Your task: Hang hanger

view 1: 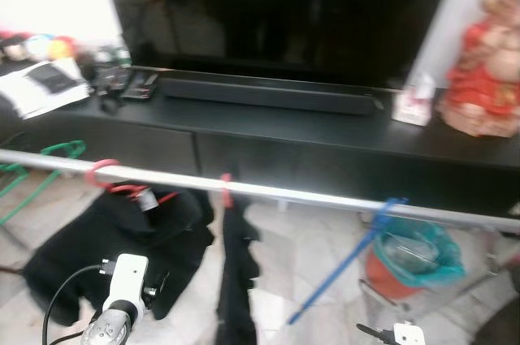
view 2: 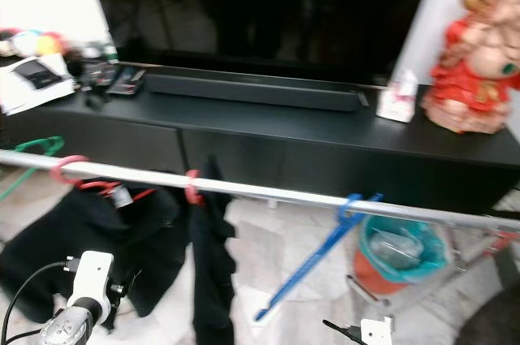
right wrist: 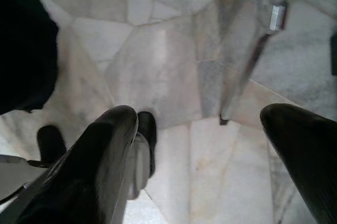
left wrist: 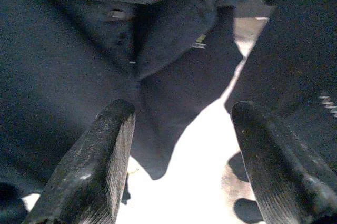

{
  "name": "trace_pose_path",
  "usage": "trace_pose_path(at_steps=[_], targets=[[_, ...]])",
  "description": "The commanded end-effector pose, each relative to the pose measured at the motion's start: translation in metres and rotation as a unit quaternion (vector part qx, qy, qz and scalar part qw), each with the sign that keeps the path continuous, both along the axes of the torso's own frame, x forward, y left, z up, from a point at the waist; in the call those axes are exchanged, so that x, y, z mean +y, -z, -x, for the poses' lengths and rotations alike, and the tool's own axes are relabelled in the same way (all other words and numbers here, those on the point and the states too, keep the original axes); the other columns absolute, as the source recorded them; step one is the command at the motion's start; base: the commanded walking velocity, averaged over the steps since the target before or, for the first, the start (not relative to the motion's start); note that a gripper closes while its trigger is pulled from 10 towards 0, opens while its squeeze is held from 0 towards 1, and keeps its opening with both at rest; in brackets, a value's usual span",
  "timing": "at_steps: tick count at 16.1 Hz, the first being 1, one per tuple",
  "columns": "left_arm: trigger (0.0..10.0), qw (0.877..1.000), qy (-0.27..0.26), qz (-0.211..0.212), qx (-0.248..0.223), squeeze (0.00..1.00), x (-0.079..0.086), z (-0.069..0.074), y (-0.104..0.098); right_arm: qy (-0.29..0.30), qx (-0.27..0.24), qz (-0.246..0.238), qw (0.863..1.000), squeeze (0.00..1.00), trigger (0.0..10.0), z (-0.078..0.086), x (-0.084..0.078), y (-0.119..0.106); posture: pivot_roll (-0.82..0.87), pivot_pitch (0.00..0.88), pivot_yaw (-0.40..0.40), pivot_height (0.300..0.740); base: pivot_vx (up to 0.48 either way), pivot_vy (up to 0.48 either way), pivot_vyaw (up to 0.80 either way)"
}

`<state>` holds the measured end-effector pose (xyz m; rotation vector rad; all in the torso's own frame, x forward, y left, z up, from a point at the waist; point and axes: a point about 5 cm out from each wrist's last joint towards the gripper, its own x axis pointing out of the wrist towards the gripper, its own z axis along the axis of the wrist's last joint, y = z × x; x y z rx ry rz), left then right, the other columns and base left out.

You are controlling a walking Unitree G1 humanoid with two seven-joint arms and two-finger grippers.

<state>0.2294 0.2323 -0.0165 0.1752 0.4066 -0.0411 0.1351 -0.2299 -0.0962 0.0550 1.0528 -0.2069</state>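
Observation:
A silver rail runs across in front of me. On it hang a red hanger carrying a black garment, a second red hanger with a narrow black cloth, a bare blue hanger slanting down, and a green hanger at the far left. My left gripper is open, low beside the black garment, with nothing between its fingers. My right gripper is open above the marble floor, empty.
Behind the rail stands a black TV cabinet with a soundbar, a large screen and a red figurine. Under the rail's right end sits an orange bin with a teal liner. Pale marble floor lies below.

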Motion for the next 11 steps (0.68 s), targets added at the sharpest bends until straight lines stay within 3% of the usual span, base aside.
trace_pose_path(at_steps=[1, 5, 11], targets=[[10.0, 1.000, 0.015, -0.004, -0.016, 0.00, -0.004, -0.005, -0.005, 0.001, 0.007, 0.000, 1.000, 0.00, 10.0, 0.004, 0.000, 0.001, -0.05, 0.000, -0.002, 0.732, 0.000, 0.259, 0.00], [10.0, 0.996, 0.054, 0.007, -0.066, 0.00, -0.019, -0.020, -0.026, -0.001, 0.008, 0.000, 1.000, 0.00, 10.0, 0.004, 0.000, 0.002, -0.04, 0.000, -0.001, 0.732, 0.000, 0.252, 0.00], [10.0, 0.989, 0.107, 0.020, -0.098, 0.00, -0.037, -0.029, -0.045, -0.002, 0.008, 0.000, 1.000, 0.00, 10.0, 0.004, 0.000, 0.001, -0.03, 0.000, -0.007, 0.732, 0.000, 0.246, 0.00]])
